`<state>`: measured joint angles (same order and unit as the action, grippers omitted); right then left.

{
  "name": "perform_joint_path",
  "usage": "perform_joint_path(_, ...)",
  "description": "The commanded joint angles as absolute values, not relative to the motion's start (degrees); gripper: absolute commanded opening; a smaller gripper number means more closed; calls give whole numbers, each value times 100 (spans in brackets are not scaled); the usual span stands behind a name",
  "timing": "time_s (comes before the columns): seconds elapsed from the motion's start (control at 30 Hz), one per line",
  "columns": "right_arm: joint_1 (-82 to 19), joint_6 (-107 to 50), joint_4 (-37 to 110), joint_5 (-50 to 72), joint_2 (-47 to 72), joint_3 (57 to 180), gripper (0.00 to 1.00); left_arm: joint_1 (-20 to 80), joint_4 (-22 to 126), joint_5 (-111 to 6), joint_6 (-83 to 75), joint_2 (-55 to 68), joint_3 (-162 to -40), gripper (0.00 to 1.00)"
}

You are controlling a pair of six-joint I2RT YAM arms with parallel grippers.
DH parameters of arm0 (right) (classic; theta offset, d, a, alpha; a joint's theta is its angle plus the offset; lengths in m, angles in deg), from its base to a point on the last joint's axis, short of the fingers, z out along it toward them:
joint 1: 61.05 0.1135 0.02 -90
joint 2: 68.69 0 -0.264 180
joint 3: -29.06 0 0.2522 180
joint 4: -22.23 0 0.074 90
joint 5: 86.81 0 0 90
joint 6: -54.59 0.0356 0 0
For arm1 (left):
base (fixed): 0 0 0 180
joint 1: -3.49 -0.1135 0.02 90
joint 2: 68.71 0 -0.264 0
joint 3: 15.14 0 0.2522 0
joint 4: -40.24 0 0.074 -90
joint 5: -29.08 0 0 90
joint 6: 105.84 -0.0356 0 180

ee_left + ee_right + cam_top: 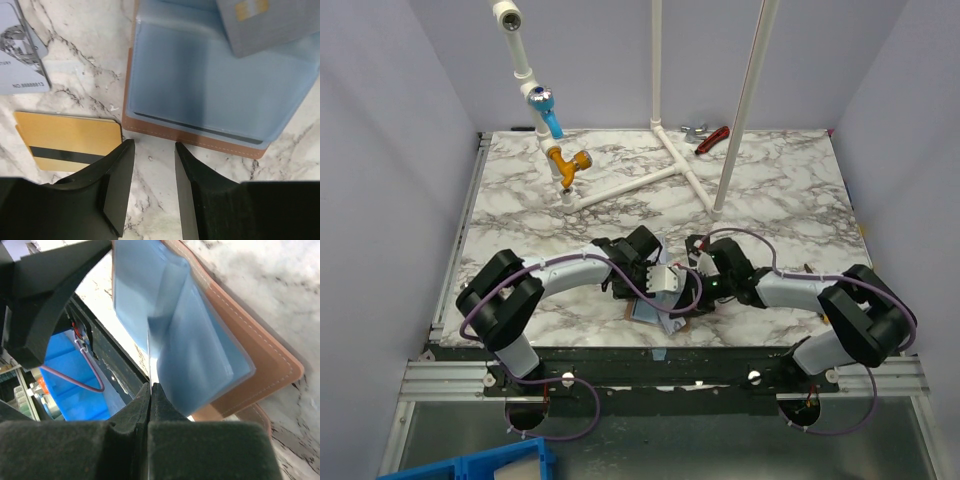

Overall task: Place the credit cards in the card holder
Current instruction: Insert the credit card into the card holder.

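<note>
In the left wrist view, gold card [67, 140] beside card holder [200, 141]

Leather-like tan card holder [210, 141], stitched; sleeves translucent blue plastic. Gold card [65, 135] brushed, matt. Table [90, 55] marble-patterned, smooth.

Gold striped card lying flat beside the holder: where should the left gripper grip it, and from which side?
Grip the gold card by the short edge facing the card holder, coming in low from that side, where the open left gripper sits. The card lies flat on another card with its edges barely raised, so one finger probably must tip that edge up first.
</note>
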<state>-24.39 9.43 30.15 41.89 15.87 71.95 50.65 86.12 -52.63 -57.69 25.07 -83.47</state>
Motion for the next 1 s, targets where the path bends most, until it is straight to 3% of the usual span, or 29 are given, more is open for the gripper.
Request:
perform_joint_path(0.0, -2554, 1018, 2949, 4072, 1338, 6924, 1, 5186, 8307, -5776, -5918, 2752, -8306, 38)
perform_joint_path(0.97, -2731, 1225, 2089, 4316, 2018, 6847, 1, 5517, 8409, -5680, -5758, 2760, -8232, 37)
